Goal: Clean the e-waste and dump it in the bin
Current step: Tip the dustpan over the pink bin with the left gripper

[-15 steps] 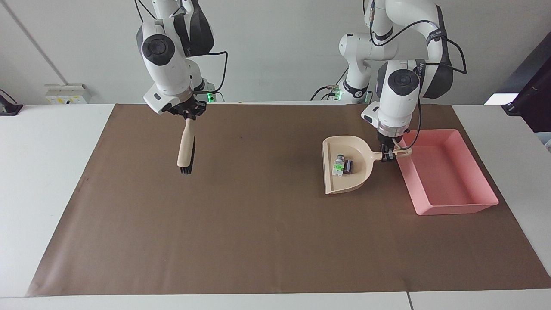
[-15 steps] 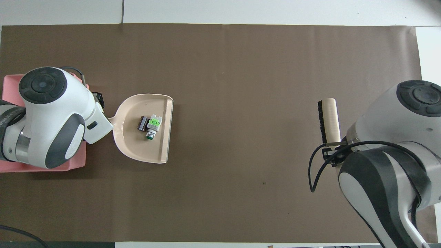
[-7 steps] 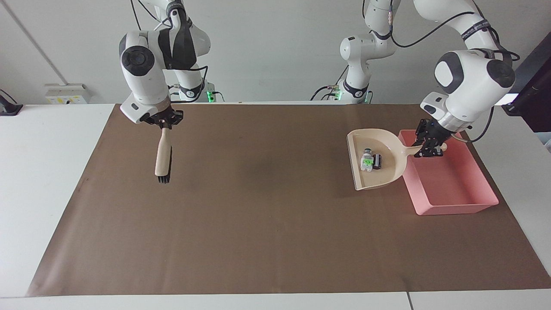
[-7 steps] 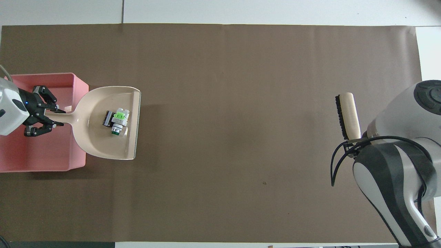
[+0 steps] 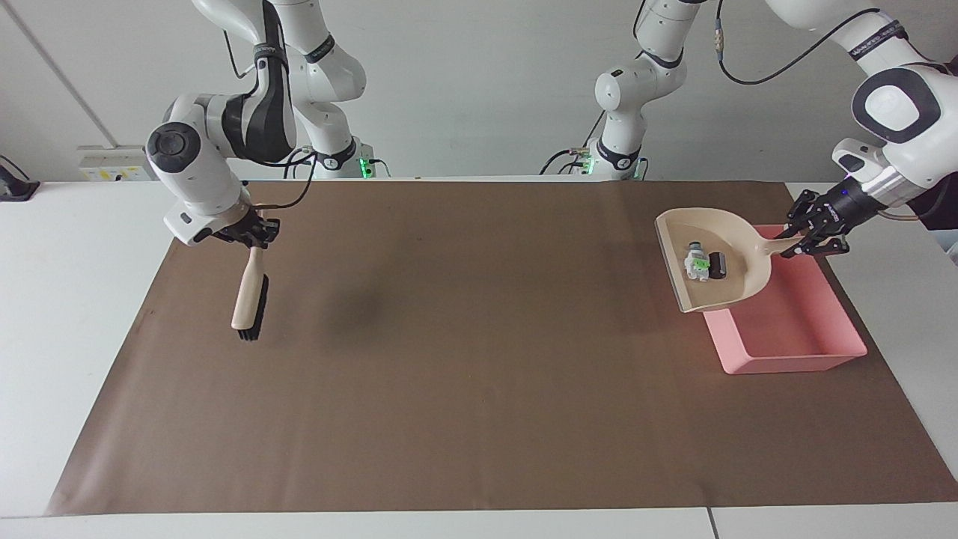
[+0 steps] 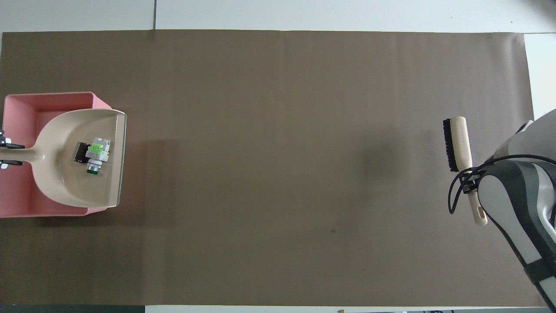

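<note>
Since half a second ago the left tool [image 5: 814, 234] has carried the dustpan [image 5: 711, 258] sideways toward the left arm's end of the counter, so the pan is now hanging over the bin [image 5: 786, 352] instead of over the paper beside it. The right tool [image 5: 251, 230] has drifted toward the right arm's end, taking the brush [image 5: 249, 296] with it.

The dustpan is smooth beige plastic, a shallow scoop with a straight front lip, a rounded back and a slim handle. It is riding raised and tilted, its handle clamped between the left tool's black fingers [image 5: 801, 247]. The e-waste is sitting in the pan: a white-grey piece with a bright green patch [image 5: 696, 263] touching a small black block [image 5: 718, 264].

The bin is a glossy pink rectangular tray with low sloping walls, lying on the paper near the left arm's end of the counter.

The right tool is gripping the brush by its pale wooden handle, closed on it; dark bristles are pointing down, tips well above the paper.

Matte brown paper [image 5: 479, 374] is covering most of the white counter [image 5: 67, 299], leaving bare strips along the edges.
</note>
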Controlling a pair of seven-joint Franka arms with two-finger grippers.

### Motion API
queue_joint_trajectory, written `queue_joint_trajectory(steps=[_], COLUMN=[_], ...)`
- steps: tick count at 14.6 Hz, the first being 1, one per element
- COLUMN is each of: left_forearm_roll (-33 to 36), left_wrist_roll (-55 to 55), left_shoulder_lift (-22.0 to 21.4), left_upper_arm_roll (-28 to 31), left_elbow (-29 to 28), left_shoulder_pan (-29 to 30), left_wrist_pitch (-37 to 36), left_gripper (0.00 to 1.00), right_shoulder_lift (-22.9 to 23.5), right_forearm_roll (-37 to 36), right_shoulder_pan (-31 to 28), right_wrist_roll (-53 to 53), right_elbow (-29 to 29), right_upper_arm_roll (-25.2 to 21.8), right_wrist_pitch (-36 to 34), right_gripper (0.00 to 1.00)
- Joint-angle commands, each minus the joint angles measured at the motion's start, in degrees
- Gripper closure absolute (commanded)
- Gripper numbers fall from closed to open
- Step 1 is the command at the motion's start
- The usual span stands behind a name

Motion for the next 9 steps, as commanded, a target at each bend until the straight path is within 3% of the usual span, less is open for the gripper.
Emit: queue_joint_trajectory(steps=[1,5,9], left_forearm_roll=[-1.5,3.0,8.4], left_wrist_roll=[2.6,2.6,1.8], left_shoulder_lift=[4.7,7.7,9.3], left_upper_arm_roll=[0.3,4.5,4.5], left_elbow=[10.1,16.0,19.2], left_shoulder_pan=[4.7,4.4,4.6], left_wrist_pitch=[-6.6,-6.4,-2.9], left_gripper=[1.00,0.99,0.98], right_shoulder_lift=[0.5,1.6,2.7], right_forearm_roll=[1.8,1.8,1.8], right_shoulder_pan=[-3.1,-6.1,-6.9], right_wrist_roll=[-3.5,-6.7,-8.0], right_elbow=[-1.5,-3.6,-4.3], right_upper_arm_roll=[0.8,0.8,0.8], right_wrist_pitch=[3.8,7.9,8.9], right_gripper=[1.00,1.00,0.98])
